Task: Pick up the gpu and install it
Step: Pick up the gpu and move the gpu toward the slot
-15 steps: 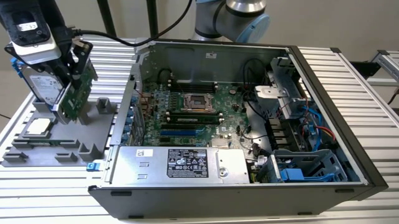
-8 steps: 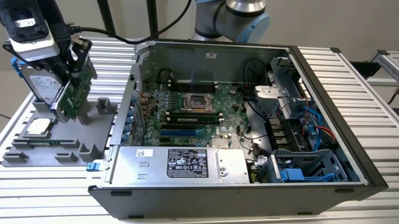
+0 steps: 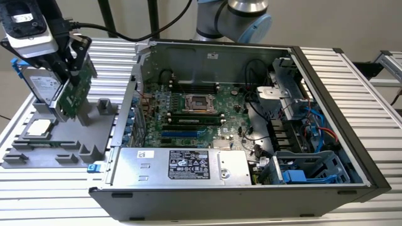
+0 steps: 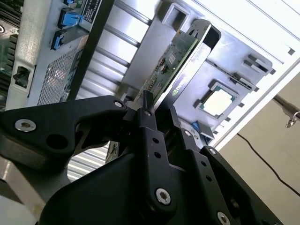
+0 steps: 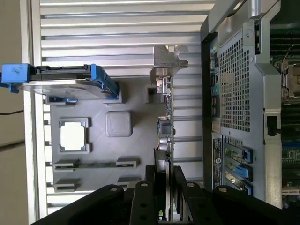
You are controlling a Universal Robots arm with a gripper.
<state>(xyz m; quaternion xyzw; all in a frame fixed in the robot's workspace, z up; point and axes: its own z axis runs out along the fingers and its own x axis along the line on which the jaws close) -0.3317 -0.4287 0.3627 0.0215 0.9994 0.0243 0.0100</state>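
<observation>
Pinching gpu (image 3: 76,96) edge w/ end effector (image 3: 71,70), nearly shut, by gray tray (image 3: 44,155).

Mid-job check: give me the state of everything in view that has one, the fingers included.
gripper: shut on the gpu.
gpu: upright at the grey holder, not yet in the computer case.
hard drive: standing upright in the grey holder.
CPU chip: lying flat in its holder pocket.
computer case: lying on its side, side panel off, interior exposed.
</observation>
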